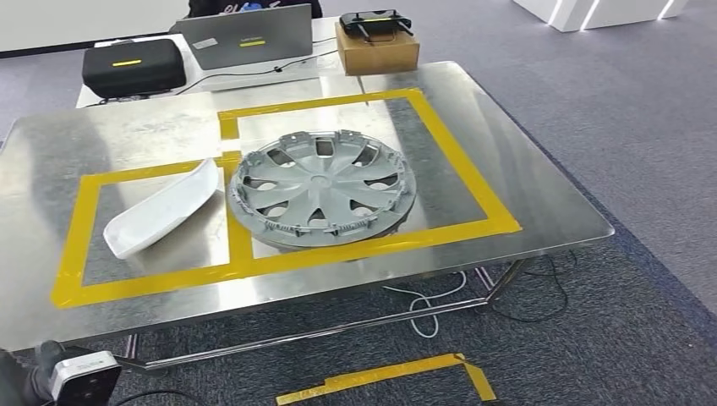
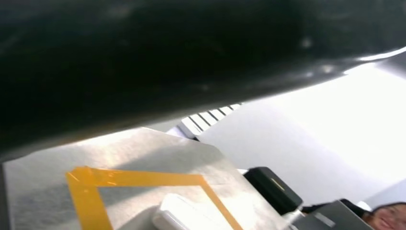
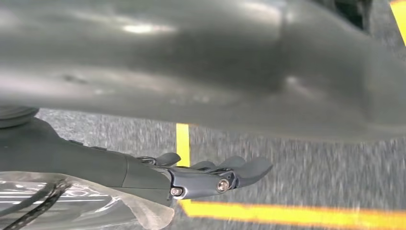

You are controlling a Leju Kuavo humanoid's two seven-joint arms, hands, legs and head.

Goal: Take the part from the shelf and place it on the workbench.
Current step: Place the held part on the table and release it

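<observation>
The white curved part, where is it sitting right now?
In the head view the white curved part lies on the steel workbench inside the left yellow-taped rectangle, just left of the grey wheel cover.

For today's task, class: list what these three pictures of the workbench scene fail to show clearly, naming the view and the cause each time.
1. Left hand: left wrist view, a dark blurred mass covers the upper picture, so its state cannot be told.
2. White part: left wrist view, cut off by the edge.
3. Grey object above the right hand: right wrist view, blurred, unidentifiable.
4. Wheel cover: head view, its underside is hidden against the workbench.
</observation>
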